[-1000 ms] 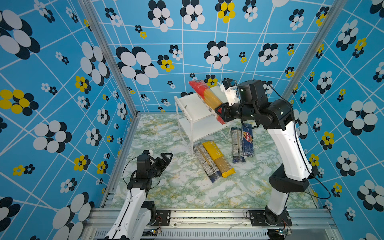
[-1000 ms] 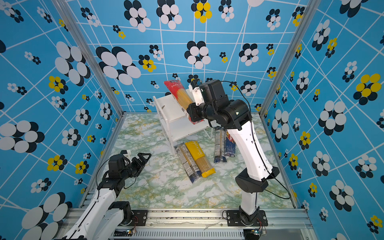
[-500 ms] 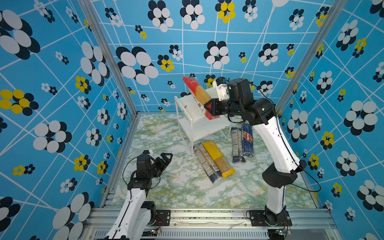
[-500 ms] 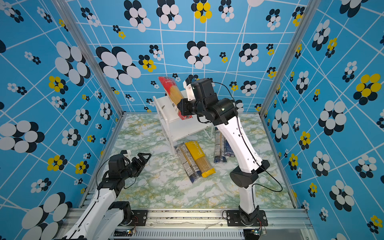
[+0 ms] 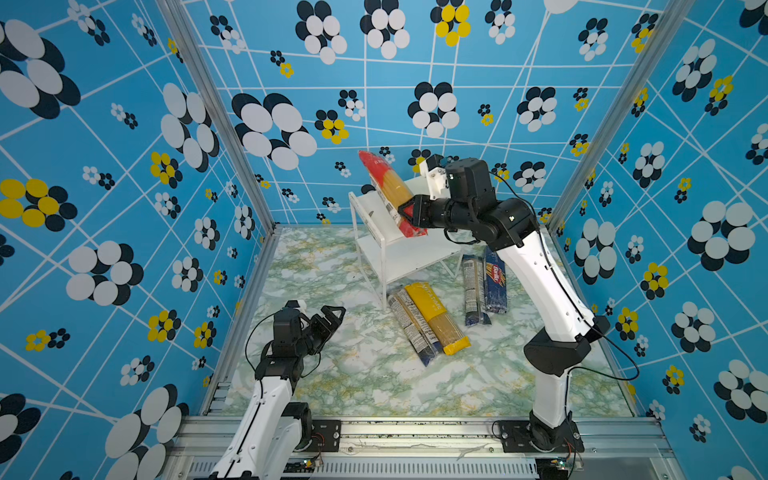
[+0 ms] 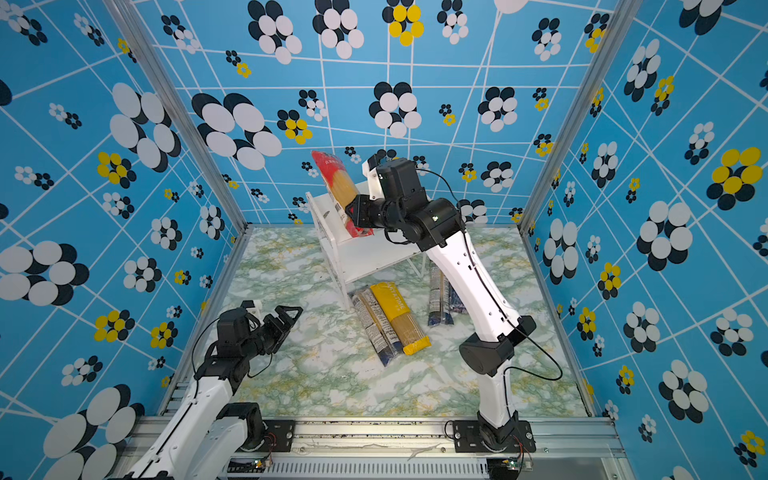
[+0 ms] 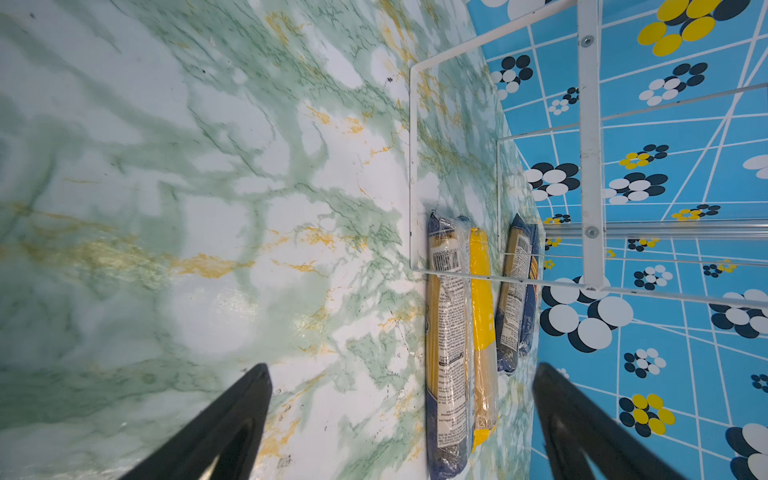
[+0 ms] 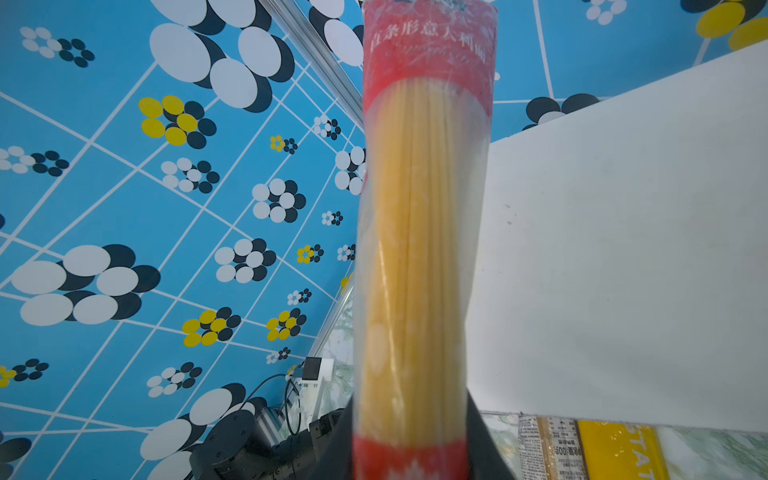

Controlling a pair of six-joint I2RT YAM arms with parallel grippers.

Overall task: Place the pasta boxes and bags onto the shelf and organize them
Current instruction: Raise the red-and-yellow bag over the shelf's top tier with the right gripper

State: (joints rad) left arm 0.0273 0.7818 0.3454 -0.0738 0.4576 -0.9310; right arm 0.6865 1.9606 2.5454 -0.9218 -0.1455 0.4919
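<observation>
My right gripper (image 5: 409, 212) (image 6: 358, 212) is shut on the lower end of the red-ended spaghetti pack (image 5: 388, 187) (image 6: 340, 183) (image 8: 419, 228). The pack slants up and back over the top board of the shelf (image 5: 411, 257) (image 6: 374, 257) (image 8: 602, 249). I cannot tell whether it touches the board. On the floor in front of the shelf lie a yellow pack (image 5: 436, 320) (image 7: 482, 299) beside a see-through navy-ended pack (image 5: 411, 328) (image 7: 446, 332). To their right are another see-through pack (image 5: 473, 286) and the navy Barilla box (image 5: 495, 280). My left gripper (image 5: 332, 316) (image 7: 401, 374) is open and holds nothing, low at the front left.
Patterned blue walls with metal corner posts (image 5: 232, 137) close in the marble floor (image 5: 365, 374) on three sides. The shelf stands near the back wall, its thin white legs (image 7: 411, 166) close to the packs on the floor.
My right arm has carried the red-ended pack to the left, over the shelf's top board. The left arm and the packs on the floor have not moved.
</observation>
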